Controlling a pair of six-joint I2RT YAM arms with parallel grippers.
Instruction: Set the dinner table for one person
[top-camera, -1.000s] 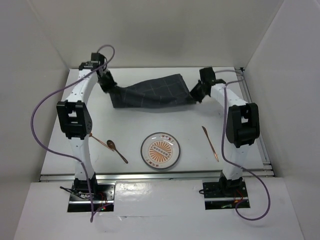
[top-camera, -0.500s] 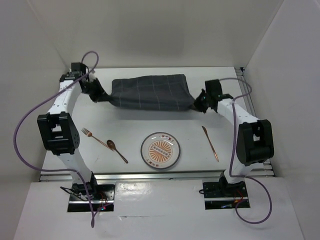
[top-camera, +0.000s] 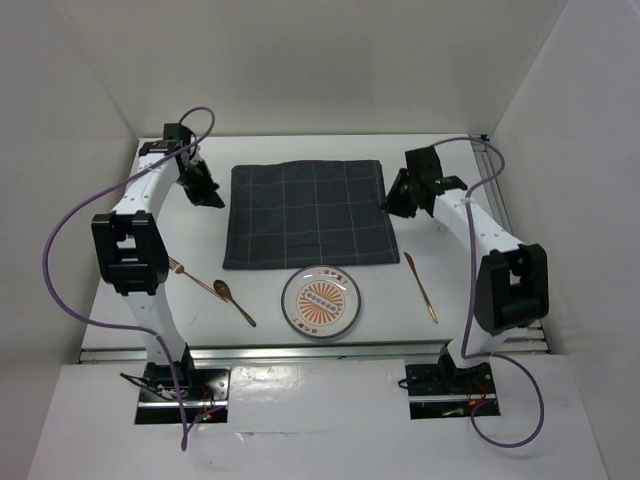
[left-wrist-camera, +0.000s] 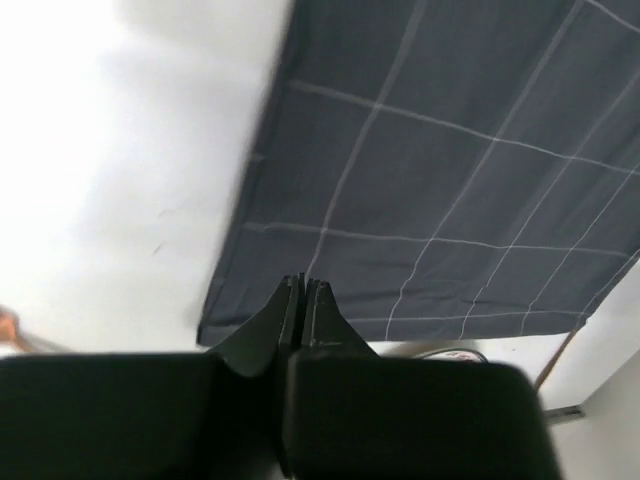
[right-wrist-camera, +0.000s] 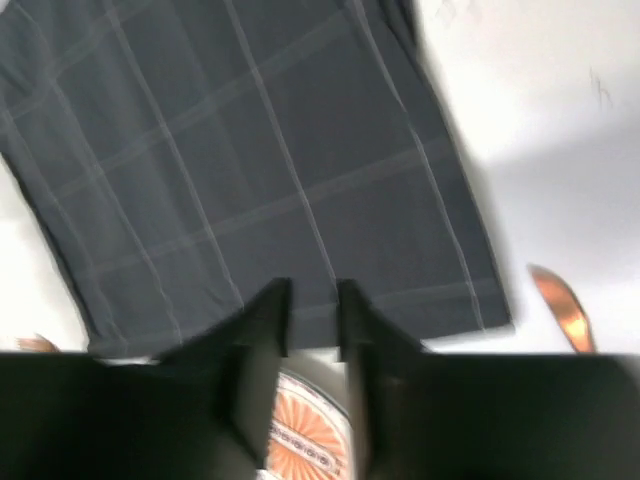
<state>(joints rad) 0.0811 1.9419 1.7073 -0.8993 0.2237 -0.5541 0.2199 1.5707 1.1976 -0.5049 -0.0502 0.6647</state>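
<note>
1. The surface (top-camera: 380, 322) stretches ahead of both arm bases, and every piece of the setting lies on it.
2. Furthest left, the left hand (top-camera: 207, 193) hangs just beside the mat's left edge, near its far corner. In its wrist view the fingers (left-wrist-camera: 292, 300) press tip to tip with nothing between them, so we read it as closed and empty.
3. The fork (top-camera: 176, 266) and spoon (top-camera: 232, 297) lie loosely at front left, apart from the plate. We judge they are not yet arranged.
4. The dark checked mat (top-camera: 305, 213) lies flat and square in the middle, as the base for the setting.
5. The plate (top-camera: 320, 300) sits off the mat, at its near edge. We cannot tell whether they touch.
6. The knife (top-camera: 420, 286) lies slanted to the right of the plate.
7. The right hand (top-camera: 395, 197) hangs beside the mat's right edge, fingers (right-wrist-camera: 262, 330) parted and holding nothing.
</note>
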